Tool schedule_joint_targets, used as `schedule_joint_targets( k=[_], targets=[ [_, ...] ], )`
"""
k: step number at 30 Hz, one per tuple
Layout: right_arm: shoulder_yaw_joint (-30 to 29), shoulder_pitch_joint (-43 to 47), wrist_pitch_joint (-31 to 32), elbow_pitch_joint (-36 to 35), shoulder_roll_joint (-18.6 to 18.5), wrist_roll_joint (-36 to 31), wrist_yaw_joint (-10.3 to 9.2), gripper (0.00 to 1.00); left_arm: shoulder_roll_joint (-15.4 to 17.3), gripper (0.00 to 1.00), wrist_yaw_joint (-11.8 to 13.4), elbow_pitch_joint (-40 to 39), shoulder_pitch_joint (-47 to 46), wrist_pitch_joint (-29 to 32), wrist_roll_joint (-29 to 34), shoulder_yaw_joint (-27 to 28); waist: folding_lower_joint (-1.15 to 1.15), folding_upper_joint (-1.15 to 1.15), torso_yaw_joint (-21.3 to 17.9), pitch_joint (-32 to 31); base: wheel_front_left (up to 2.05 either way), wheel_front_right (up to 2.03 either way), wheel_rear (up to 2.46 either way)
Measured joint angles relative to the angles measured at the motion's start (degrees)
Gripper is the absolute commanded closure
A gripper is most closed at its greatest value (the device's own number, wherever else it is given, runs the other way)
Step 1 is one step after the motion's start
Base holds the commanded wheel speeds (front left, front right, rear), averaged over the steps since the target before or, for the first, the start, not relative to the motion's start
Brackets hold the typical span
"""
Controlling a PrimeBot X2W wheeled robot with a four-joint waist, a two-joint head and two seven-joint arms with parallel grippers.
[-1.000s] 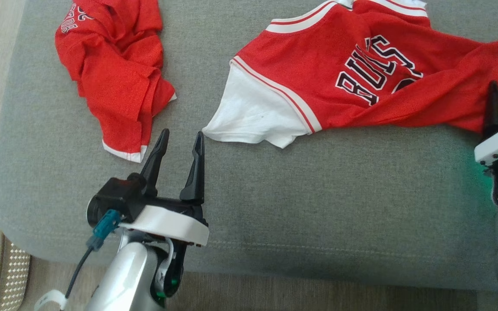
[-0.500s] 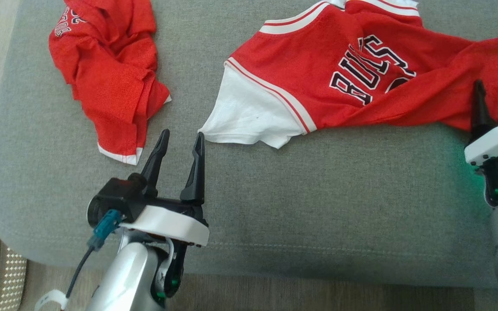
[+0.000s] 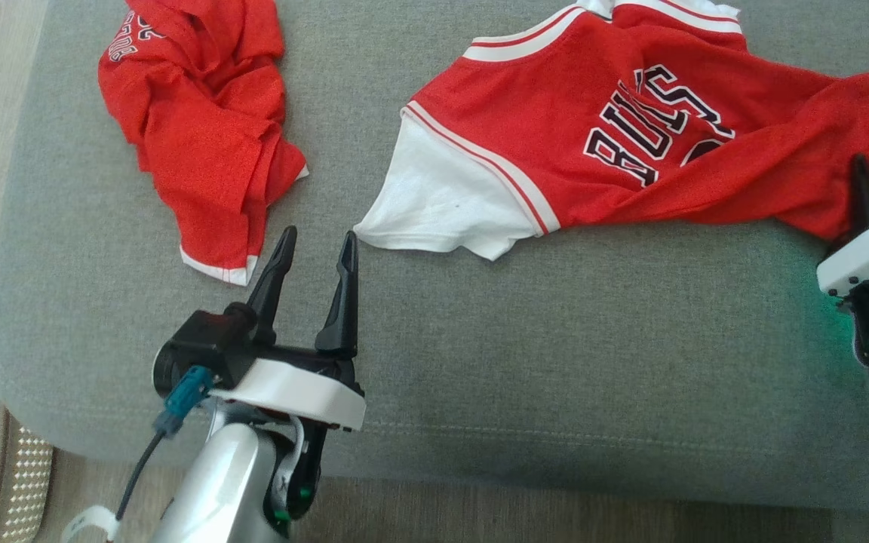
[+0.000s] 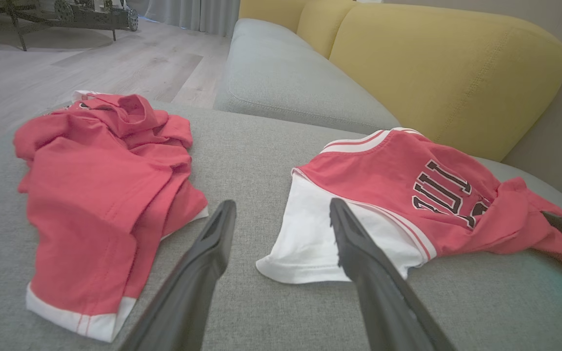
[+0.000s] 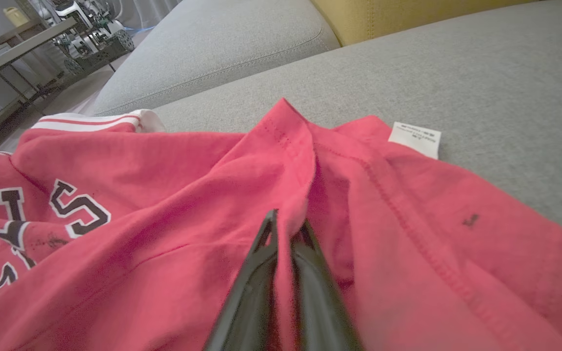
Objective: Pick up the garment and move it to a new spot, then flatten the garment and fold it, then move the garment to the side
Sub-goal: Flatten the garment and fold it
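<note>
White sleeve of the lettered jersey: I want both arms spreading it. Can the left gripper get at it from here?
Probably yes: the left gripper is open, its tips just short of the white sleeve, with only bare grey cushion between.

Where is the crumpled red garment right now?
In the head view the crumpled red garment lies at the upper left of the grey cushion, left of the lettered jersey and beyond the open left gripper.

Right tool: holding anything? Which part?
Right tool pinches the jersey by a raised red fold near its label. Left tool open, holding nothing.
</note>
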Motion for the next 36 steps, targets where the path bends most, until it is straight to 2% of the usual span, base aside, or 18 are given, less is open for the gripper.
schedule_joint_targets(
  k=[8,13,18,27,32,36],
  targets=[
    [0.65,-0.22,-2.49,-0.14,-0.13,-1.15,0.0,1.0,0.0,0.0,0.01,0.35,0.03,0.0,0.0,0.21,0.0,0.0,-0.67,-0.93,0.0,0.0,0.0],
    [2.33,1.19,-3.69,-5.45,0.14,-1.58,0.0,1.0,0.0,0.0,0.27,0.59,0.19,0.0,0.0,0.91,0.0,0.0,-2.09,-2.67,0.0,0.0,0.0],
    [3.24,9.2,-4.0,-13.01,0.67,-1.27,0.0,1.0,0.0,0.0,0.43,1.02,1.18,0.0,0.0,2.35,0.0,0.0,-4.15,-4.81,0.0,0.0,0.0],
    [4.19,25.03,3.47,-27.41,3.11,1.01,0.0,1.0,-0.02,0.0,0.43,4.3,3.53,0.0,1.12,4.55,0.0,0.0,-8.41,-7.74,0.0,0.0,0.0],
    [3.34,30.04,8.47,-30.21,4.48,0.98,0.0,1.0,0.0,0.0,0.92,9.73,3.5,0.0,2.38,5.48,0.0,0.0,-9.99,-8.19,0.0,0.0,0.0],
    [2.08,30.55,10.74,-31.34,5.81,0.52,0.0,1.0,-0.03,0.0,0.82,14.48,2.46,0.0,3.67,5.7,0.0,0.0,-11.18,-7.89,0.0,0.0,0.0]
  ],
)
